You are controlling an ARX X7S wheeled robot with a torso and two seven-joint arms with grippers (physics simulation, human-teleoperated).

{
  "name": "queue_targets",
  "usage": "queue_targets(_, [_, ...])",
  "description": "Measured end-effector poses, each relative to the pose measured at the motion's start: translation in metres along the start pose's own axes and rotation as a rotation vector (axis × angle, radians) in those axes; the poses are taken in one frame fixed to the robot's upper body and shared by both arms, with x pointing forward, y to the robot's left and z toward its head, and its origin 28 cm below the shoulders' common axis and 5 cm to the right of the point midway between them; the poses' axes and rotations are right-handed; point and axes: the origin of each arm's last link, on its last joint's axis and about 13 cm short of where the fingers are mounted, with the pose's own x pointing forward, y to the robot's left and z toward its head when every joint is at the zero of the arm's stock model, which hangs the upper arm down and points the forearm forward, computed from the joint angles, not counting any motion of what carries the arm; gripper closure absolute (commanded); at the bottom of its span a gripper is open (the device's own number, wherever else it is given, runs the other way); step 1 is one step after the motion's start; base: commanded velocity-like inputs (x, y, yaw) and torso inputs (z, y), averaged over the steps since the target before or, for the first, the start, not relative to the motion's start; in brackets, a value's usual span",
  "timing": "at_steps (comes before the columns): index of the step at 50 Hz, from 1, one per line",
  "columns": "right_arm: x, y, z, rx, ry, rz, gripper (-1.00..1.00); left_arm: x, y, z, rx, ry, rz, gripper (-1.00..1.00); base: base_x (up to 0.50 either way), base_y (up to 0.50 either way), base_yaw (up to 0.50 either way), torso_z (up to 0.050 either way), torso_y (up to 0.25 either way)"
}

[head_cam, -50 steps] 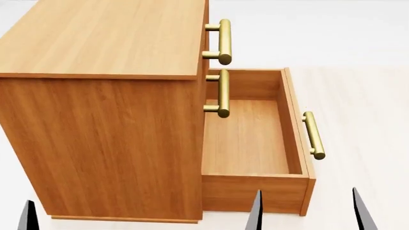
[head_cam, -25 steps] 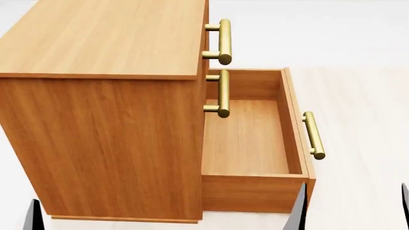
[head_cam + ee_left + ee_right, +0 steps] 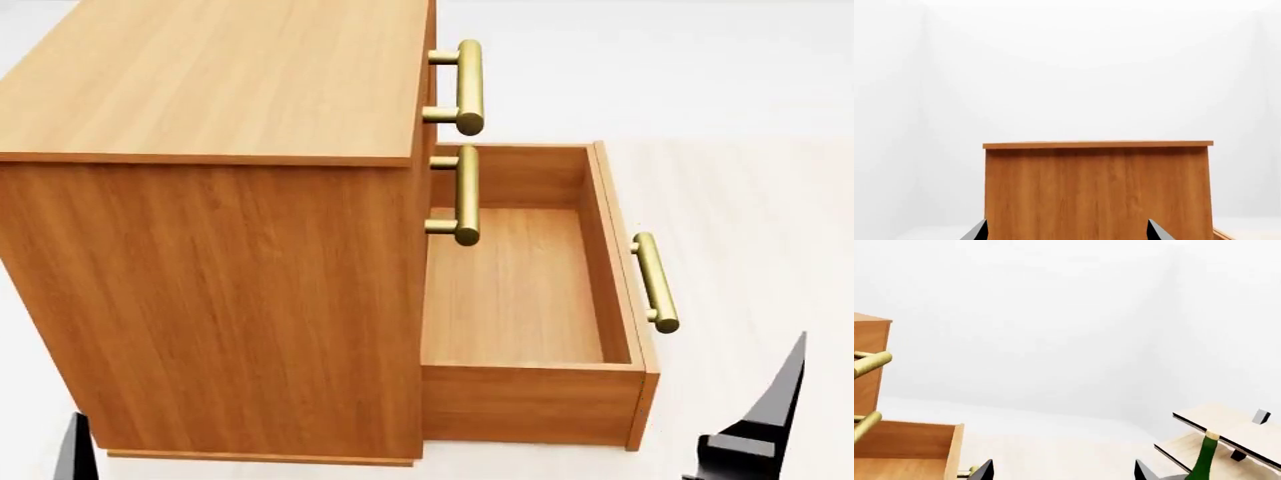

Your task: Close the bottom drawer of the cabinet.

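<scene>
The orange-brown cabinet fills the left of the head view. Its bottom drawer is pulled far out to the right, empty, its brass handle on the outer face. The two drawers above are shut. My right gripper hangs open at the lower right, beyond the drawer's front corner and apart from it. In the right wrist view the right gripper is open on bare floor, the drawer to one side. My left gripper is open, facing the cabinet's plain side; one finger shows in the head view.
A pale slanted rack with a green bottle stands off to the side in the right wrist view. Light wood floor lies to the right of the drawer. White walls surround the scene.
My right gripper has swung rightward from in front of the drawer's near side to past its front corner, and has turned. The left finger shifted slightly. The drawer has not moved.
</scene>
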Motion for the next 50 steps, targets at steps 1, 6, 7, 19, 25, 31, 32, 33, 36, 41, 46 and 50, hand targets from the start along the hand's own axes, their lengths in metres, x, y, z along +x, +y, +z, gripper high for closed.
queue_targets(1, [0.001,-0.001,0.0,-0.003,0.01,-0.003,-1.0,0.0,0.0,0.0,0.0,0.001,0.0,-1.0,0.0,0.0,0.0,0.0,0.0])
queue_targets(6, [0.006,-0.007,0.0,-0.016,0.051,-0.022,-1.0,0.0,0.0,-0.001,0.001,0.003,0.0,-1.0,0.0,0.0,0.0,0.0,0.0])
queue_targets(7, [0.007,-0.008,0.0,-0.018,0.057,-0.026,-1.0,0.0,0.0,-0.001,0.001,0.003,0.0,-1.0,0.0,0.0,0.0,0.0,0.0])
queue_targets(19, [0.016,-0.018,0.002,-0.006,0.086,-0.05,-1.0,0.001,0.0,-0.002,0.001,0.009,0.0,-1.0,0.0,0.0,0.0,0.0,0.0])
queue_targets(25, [0.025,-0.019,0.003,0.02,0.069,-0.042,-1.0,0.001,0.0,-0.003,0.0,0.011,0.0,-1.0,0.0,0.0,0.0,0.0,0.0])
queue_targets(31, [0.034,-0.017,0.002,0.033,0.086,-0.022,-1.0,0.001,0.0,-0.004,0.001,0.013,0.002,-1.0,0.0,0.0,0.0,0.0,0.0])
queue_targets(32, [0.035,-0.017,0.001,0.036,0.087,-0.017,-1.0,0.001,0.0,-0.004,0.001,0.013,0.002,-1.0,0.0,0.0,0.0,0.0,0.0])
queue_targets(33, [0.036,-0.017,0.001,0.038,0.088,-0.014,-1.0,0.001,0.0,-0.004,0.001,0.013,0.003,-1.0,0.0,0.0,0.0,0.0,0.0])
queue_targets(36, [0.041,-0.016,0.001,0.044,0.09,-0.001,-1.0,0.001,0.0,-0.004,0.002,0.014,0.004,-1.0,0.0,0.0,0.0,0.0,0.0])
queue_targets(41, [0.048,-0.015,-0.001,0.045,0.105,0.011,-1.0,0.002,0.001,-0.005,0.002,0.014,0.005,-1.0,0.0,0.0,0.0,0.0,0.0])
queue_targets(46, [0.058,-0.013,-0.004,0.041,0.121,0.019,-1.0,0.002,0.001,-0.005,0.003,0.015,0.007,-1.0,0.0,0.0,0.0,0.0,0.0])
queue_targets(50, [0.065,-0.012,-0.006,0.034,0.133,0.019,-1.0,0.002,0.001,-0.006,0.004,0.016,0.009,-1.0,0.0,0.0,0.0,0.0,0.0])
